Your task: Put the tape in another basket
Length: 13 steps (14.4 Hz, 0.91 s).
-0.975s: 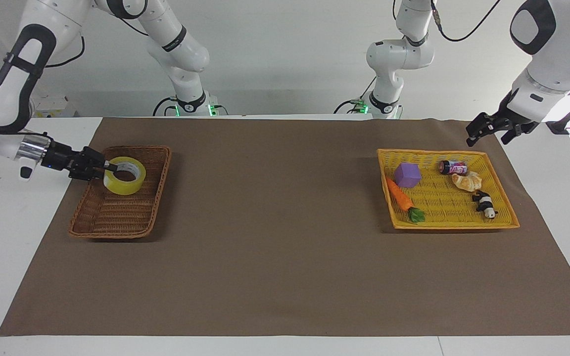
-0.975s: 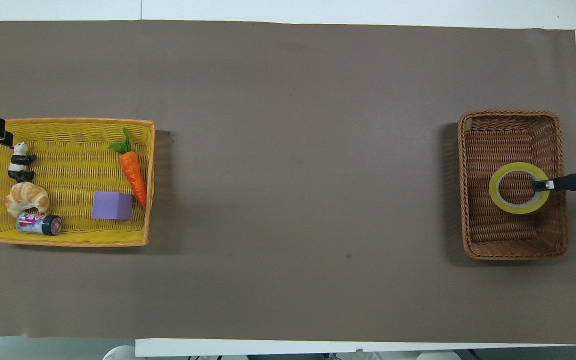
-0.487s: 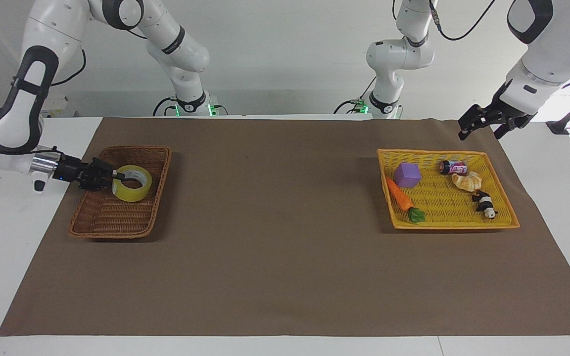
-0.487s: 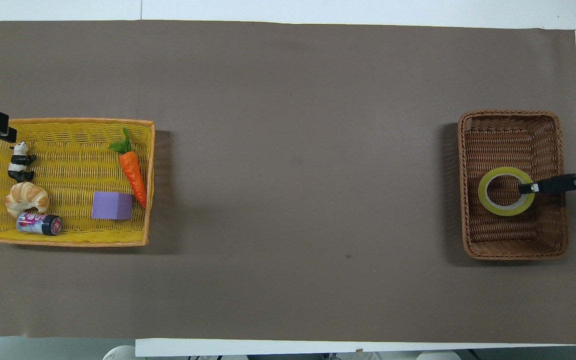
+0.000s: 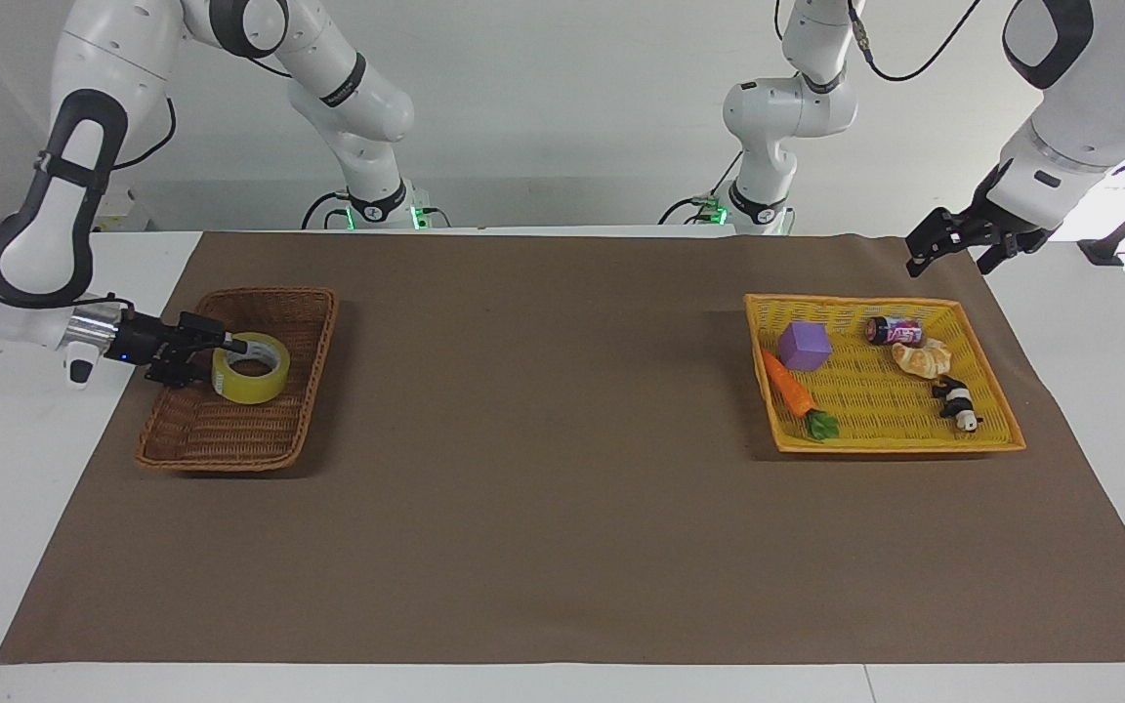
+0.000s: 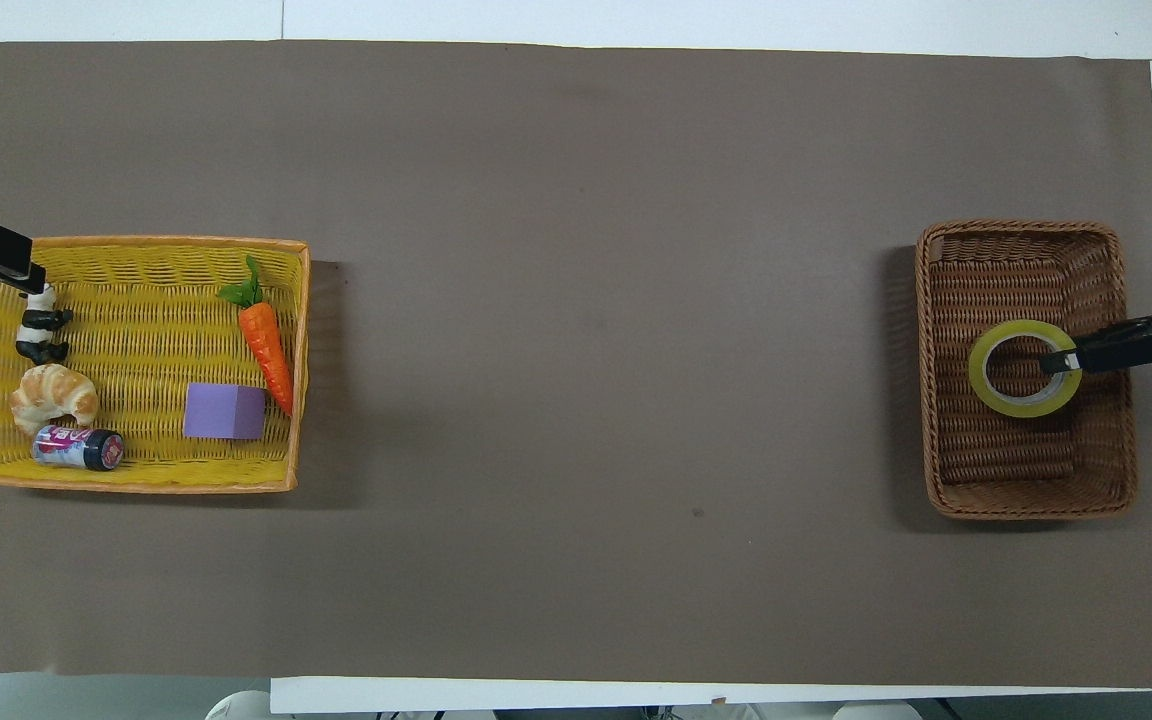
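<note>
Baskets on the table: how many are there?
2. A brown wicker basket at the right arm's end holds the tape; a yellow basket at the left arm's end holds small toys.

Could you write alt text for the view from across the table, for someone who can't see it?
The right gripper is open at the rim of a yellow translucent tape roll inside a brown wicker basket. The left gripper waits in the air by a shallow yellow woven tray of small toys.

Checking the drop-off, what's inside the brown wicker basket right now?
Only the tape, with the right gripper open at its rim. The basket floor under the roll is covered.
</note>
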Each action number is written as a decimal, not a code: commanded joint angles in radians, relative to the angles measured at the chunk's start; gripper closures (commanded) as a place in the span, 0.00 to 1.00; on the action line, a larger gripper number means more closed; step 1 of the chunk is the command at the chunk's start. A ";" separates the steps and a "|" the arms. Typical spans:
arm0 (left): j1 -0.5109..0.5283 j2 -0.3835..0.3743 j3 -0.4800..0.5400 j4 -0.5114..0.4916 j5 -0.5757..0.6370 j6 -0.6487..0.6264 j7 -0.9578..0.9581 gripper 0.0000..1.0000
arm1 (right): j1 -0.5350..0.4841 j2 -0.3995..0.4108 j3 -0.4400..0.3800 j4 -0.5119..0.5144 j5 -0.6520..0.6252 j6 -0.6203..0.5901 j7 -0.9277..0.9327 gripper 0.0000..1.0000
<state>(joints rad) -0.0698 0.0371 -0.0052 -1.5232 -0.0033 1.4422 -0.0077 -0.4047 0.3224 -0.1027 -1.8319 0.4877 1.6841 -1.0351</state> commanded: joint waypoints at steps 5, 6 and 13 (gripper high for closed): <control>0.013 -0.022 -0.001 -0.031 0.016 0.017 -0.005 0.00 | 0.248 -0.245 0.006 0.031 -0.331 0.071 0.241 0.00; 0.011 -0.022 -0.002 -0.031 0.016 0.017 -0.005 0.00 | 0.277 -0.271 0.006 0.031 -0.368 0.066 0.319 0.00; 0.011 -0.022 -0.001 -0.031 0.016 0.015 -0.005 0.00 | 0.360 -0.346 0.009 0.138 -0.474 -0.113 0.839 0.00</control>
<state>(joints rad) -0.0614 0.0367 -0.0025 -1.5274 -0.0011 1.4423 -0.0077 -0.0445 -0.0373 -0.0944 -1.7644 0.0427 1.6132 -0.2564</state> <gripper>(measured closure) 0.000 0.000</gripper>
